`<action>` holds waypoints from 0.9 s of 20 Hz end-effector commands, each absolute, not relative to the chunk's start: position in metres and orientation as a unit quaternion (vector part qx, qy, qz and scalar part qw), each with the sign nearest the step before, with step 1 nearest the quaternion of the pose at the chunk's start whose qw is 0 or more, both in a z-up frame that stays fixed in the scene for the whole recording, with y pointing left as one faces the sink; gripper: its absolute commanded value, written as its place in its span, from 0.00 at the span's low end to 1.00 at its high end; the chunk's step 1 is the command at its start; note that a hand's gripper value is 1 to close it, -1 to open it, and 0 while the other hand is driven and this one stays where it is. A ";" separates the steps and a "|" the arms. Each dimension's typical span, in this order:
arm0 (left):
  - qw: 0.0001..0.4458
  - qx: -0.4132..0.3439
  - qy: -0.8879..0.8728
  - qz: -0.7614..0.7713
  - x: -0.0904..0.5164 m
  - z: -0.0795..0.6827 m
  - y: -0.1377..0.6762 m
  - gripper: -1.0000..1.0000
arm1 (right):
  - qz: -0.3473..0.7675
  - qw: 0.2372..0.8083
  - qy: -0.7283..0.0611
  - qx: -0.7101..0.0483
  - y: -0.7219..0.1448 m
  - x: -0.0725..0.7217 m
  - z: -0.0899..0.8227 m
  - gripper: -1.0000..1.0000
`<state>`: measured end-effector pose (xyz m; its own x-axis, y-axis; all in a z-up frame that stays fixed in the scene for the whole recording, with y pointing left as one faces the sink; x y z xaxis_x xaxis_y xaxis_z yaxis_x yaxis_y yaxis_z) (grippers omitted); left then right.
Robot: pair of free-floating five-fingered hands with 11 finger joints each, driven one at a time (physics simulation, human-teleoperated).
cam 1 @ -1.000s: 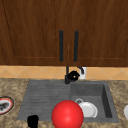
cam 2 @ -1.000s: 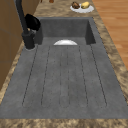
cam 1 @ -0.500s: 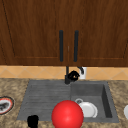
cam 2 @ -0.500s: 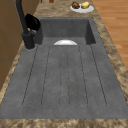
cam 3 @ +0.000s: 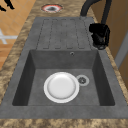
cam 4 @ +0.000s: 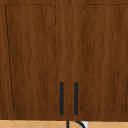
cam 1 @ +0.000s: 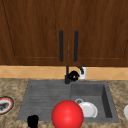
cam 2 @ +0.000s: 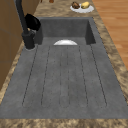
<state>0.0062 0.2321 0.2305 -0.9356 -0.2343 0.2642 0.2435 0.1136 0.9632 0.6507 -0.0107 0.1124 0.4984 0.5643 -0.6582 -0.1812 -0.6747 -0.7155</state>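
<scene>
Your right hand (cam 1: pixel 73 75) sits at the faucet (cam 1: pixel 67 78) at the back rim of the grey stone sink (cam 1: pixel 106 100), its fingers curled round the dark handle just at the faucet's three o'clock; your left hand (cam 1: pixel 32 121) hangs at the sink's seven o'clock corner, and you cannot tell how its fingers stand. A round white plate (cam 3: pixel 61 87) lies flat in the basin beside the drain (cam 3: pixel 82 80), a glossy red ball (cam 1: pixel 67 114) shows at the front edge, and two slim black bar handles (cam 4: pixel 68 98) hang on the grained wooden cabinet (cam 4: pixel 32 57) above.
</scene>
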 end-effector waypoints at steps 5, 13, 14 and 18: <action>0.179 -0.003 -0.724 -0.666 0.006 0.230 0.232 0.50 | 0.512 0.384 -0.114 -0.760 0.001 0.648 0.116 0.00; 0.179 -0.003 -0.724 -0.666 0.006 0.230 0.232 0.50 | 0.492 0.431 -0.088 -0.752 -0.020 0.649 0.143 0.00; 0.179 -0.003 -0.724 -0.666 0.006 0.230 0.232 0.50 | 0.491 0.441 -0.096 -0.745 -0.024 0.649 0.148 0.00; 0.179 -0.003 -0.724 -0.666 0.006 0.230 0.232 0.50 | 0.487 0.468 -0.113 -0.728 -0.035 0.645 0.172 0.00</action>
<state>0.0062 0.2321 0.2305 -0.9356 -0.2343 0.2642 0.2435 0.1136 0.9632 0.6490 -0.0245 0.1523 0.4807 0.6164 -0.6237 -0.2563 -0.5814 -0.7722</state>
